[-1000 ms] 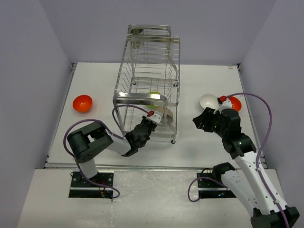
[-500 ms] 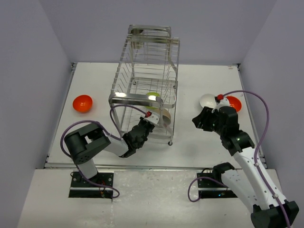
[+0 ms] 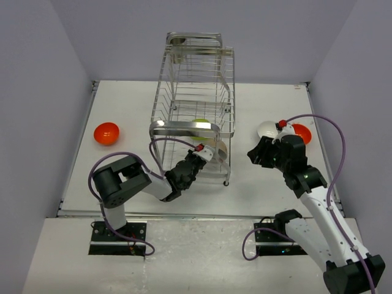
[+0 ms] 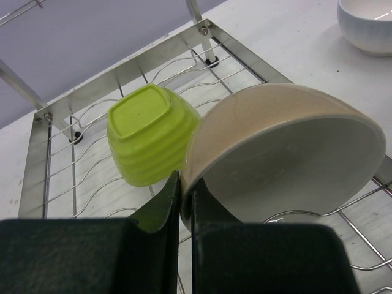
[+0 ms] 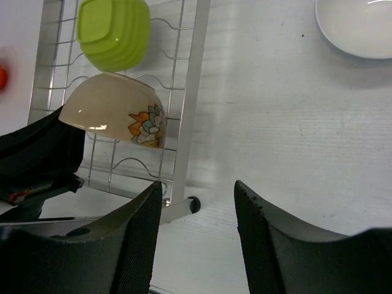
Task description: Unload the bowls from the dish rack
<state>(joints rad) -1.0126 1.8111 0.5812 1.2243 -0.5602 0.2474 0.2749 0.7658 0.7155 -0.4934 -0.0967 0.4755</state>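
done: orange bowl [image 3: 106, 133], white bowl [image 3: 267, 129], second orange bowl [image 3: 302, 132] out on counter [image 3: 257, 184] | left: we see beige bowl [image 4: 288, 159], lime-green bowl [image 4: 150, 144] in dish rack [image 3: 196, 79] | left gripper [image 4: 184, 202] pinching beige rim | right gripper [image 5: 199, 187] open, empty

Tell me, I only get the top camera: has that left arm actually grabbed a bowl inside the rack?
Observer: Yes. The left wrist view shows the left gripper pinched shut on the rim of the beige bowl, which stands tilted on its edge.
Operator: Is the green one in its way?
Observer: The lime-green bowl lies beside it in the dish rack, bottom facing the camera.
Operator: And the other arm?
Observer: The right gripper is open and empty, above the table beside the rack.
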